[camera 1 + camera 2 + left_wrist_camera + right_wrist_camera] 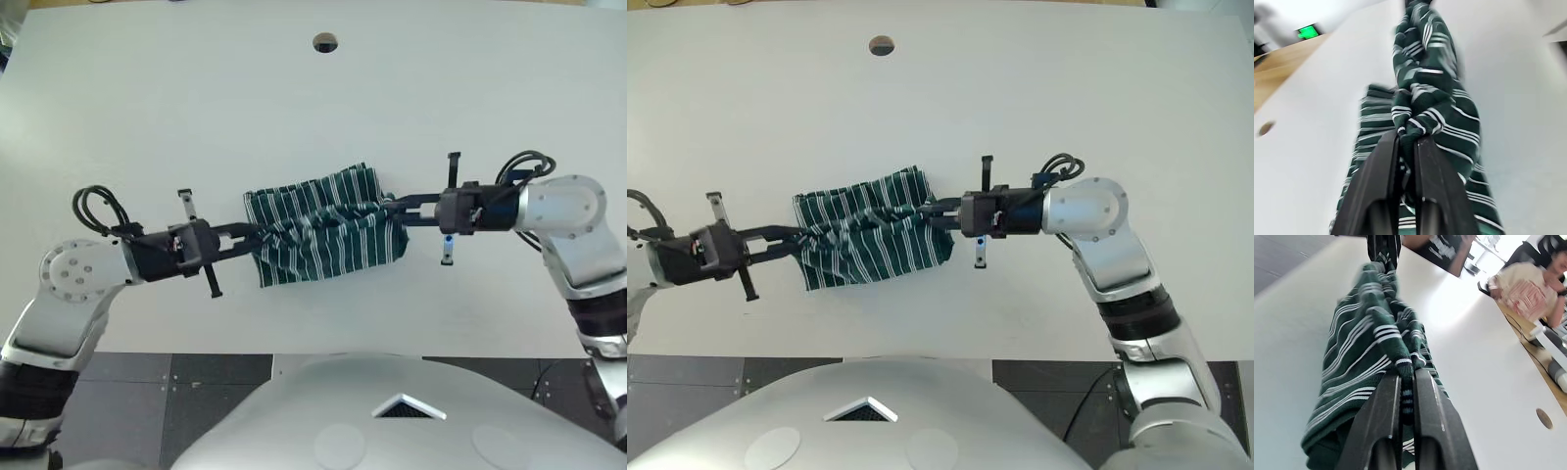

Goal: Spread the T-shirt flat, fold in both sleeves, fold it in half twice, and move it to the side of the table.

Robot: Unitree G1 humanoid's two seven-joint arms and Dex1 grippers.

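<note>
T-shirt (326,227) sleeves & collar hidden w/in bunched-up folds

A white desk (176,108) with a plain, matte top is seen. A round cable hole (324,42) with a dark centre is set into it close to the far edge, about midway along that edge. Below the near edge, a dark tiled floor (176,377) crossed by pale joints is seen. In the left wrist view, a lit green sign (1308,32) is seen high in the room behind, and a wooden surface (1273,73) is seen past the desk's edge.
</note>
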